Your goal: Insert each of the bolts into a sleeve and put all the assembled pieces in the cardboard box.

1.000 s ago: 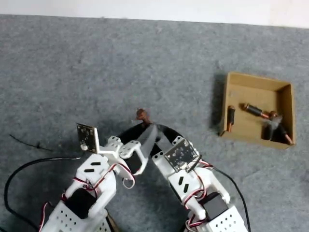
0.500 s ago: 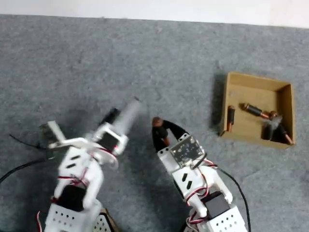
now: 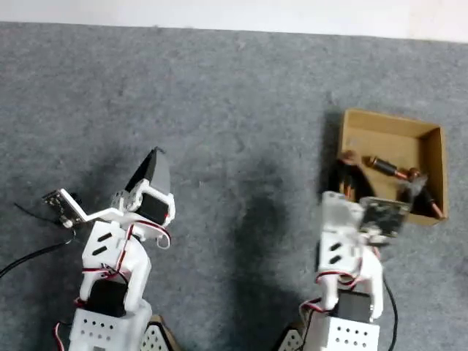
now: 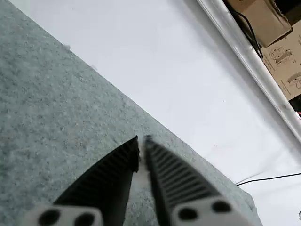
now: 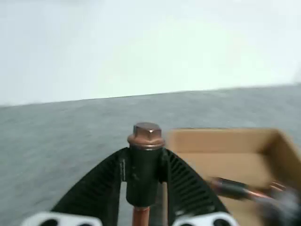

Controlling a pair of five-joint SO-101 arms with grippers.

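**One copper bolt [image 5: 146,134], sleeved, held at the cardboard box [image 5: 221,141]**

The right gripper [image 5: 145,160] is clamped on the black sleeve [image 5: 143,181], with the bolt's head poking up above its fingers. The box sits just beyond it, with assembled pieces [image 3: 387,167] lying inside. The left gripper [image 4: 141,149], well apart over the grey surface [image 3: 241,110], is closed on nothing.

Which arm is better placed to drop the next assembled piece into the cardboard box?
Right. The right gripper is shut on a sleeved bolt at the cardboard box's edge; the left gripper is shut on nothing, across the mat from the box.
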